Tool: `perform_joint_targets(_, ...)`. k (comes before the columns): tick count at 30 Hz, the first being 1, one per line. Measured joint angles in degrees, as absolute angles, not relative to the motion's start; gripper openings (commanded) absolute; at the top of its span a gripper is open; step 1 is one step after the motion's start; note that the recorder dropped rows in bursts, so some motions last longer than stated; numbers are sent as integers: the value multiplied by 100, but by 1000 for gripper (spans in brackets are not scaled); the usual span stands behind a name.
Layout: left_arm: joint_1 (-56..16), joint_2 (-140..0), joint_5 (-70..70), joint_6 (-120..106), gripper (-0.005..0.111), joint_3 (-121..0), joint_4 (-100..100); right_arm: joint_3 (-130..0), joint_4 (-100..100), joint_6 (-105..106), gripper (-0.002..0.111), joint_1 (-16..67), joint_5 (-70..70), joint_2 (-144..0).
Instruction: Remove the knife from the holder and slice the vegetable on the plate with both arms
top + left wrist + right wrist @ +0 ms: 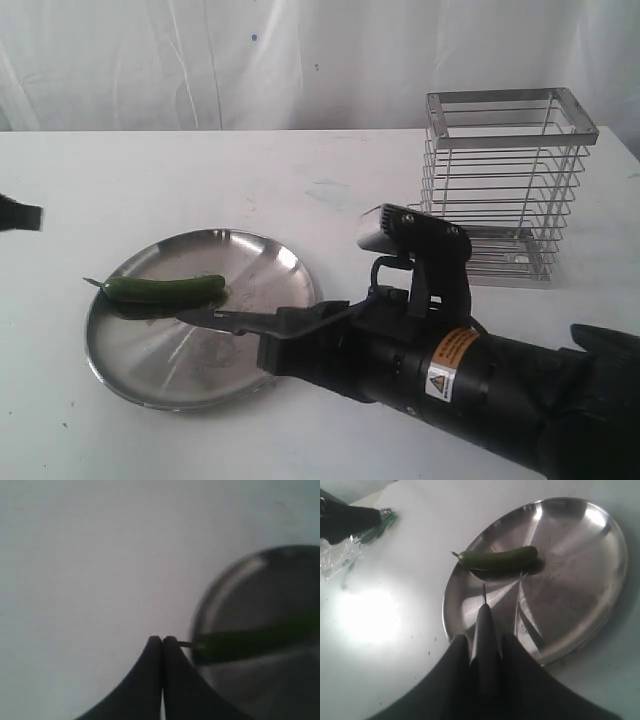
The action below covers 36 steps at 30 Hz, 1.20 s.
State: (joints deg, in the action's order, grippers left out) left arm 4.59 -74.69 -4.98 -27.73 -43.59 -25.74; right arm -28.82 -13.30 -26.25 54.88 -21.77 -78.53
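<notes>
The dark-green vegetable (165, 290) lies on the left part of the steel plate (290, 262), its stem tail pointing left. My right gripper (285, 335) is shut on the black knife (215, 318). The blade reaches over the plate, and its tip is just short of the vegetable (497, 559). In the right wrist view the knife (485, 625) sits between the fingers above the plate (570, 580). My left gripper (20, 213) is shut and holds nothing, left of the plate and clear of it. The wire holder (505, 185) stands empty at the back right.
The right arm with its yellow warning label (450, 365) crosses the table's front right. Crumpled clear plastic (335, 555) lies on the white table near the left gripper (350, 519). A white curtain hangs behind the table.
</notes>
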Motion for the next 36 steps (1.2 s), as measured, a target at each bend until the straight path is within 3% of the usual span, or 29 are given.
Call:
perform_joint_targets(6, -879, -7154, -1478, -2775, 0, -4359, -3695, -2882, -2086, -1848, 0, 5488, -2677, -7853)
perform_joint_targets(12, -1083, -7041, -2137, -2775, 0, -3947, -6009, -2882, -2589, -1517, 0, 5488, -2760, -7853)
perform_joint_targets(19, -1580, -7118, -1924, -5395, 0, -2775, -9376, -2882, -2660, -1285, 0, 5488, -3075, -7853)
perform_joint_targets(36, -1656, -8188, -3013, -5984, 0, -3316, -9873, -2882, -2631, -1247, 0, 5488, -3138, -7914)
